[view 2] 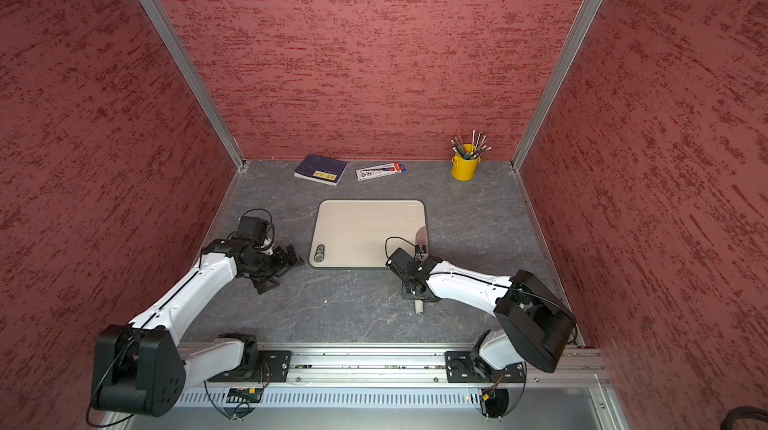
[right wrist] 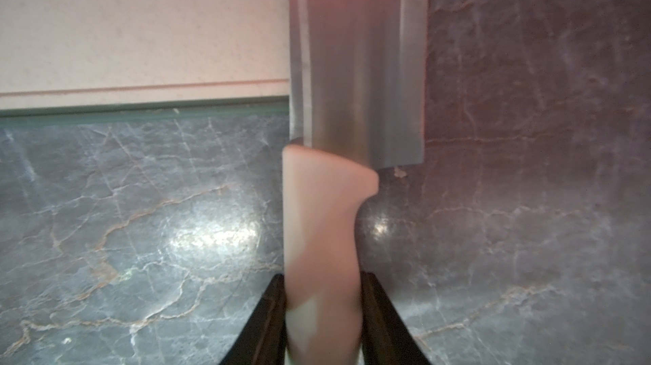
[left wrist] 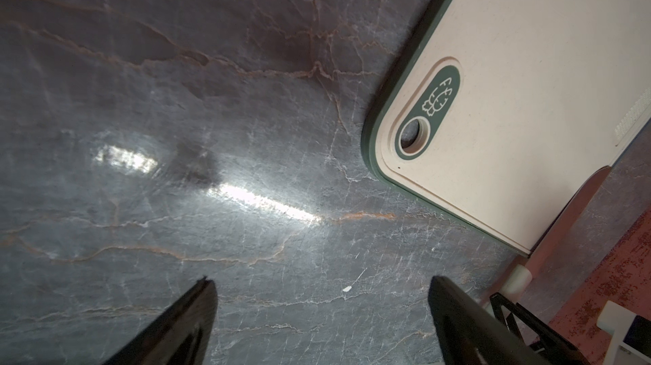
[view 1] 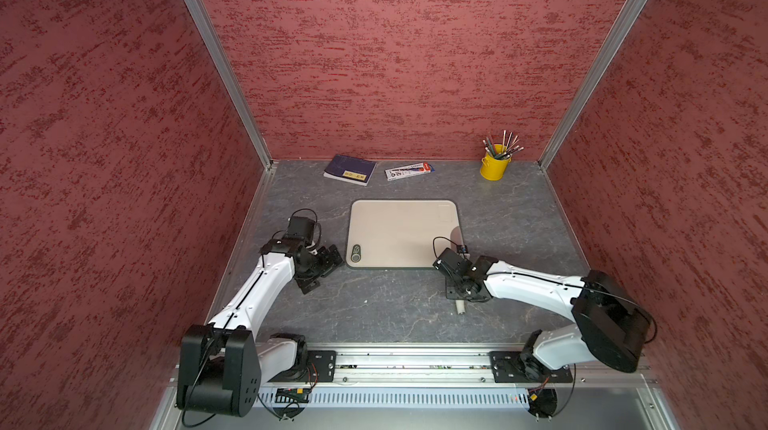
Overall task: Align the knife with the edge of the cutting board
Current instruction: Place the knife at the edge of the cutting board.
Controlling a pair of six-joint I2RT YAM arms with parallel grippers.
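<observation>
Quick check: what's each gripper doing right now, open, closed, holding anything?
Left gripper: open, holding nothing.
Right gripper: closed on the knife, gripping its handle.

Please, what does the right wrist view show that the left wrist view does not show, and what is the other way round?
Only the right wrist view: the right gripper shut on the handle of the knife, whose blade lies over the edge of the board. Only the left wrist view: the open left gripper over the table, and the oval hole at one board corner. Both: the board, the table and part of the knife.
</observation>
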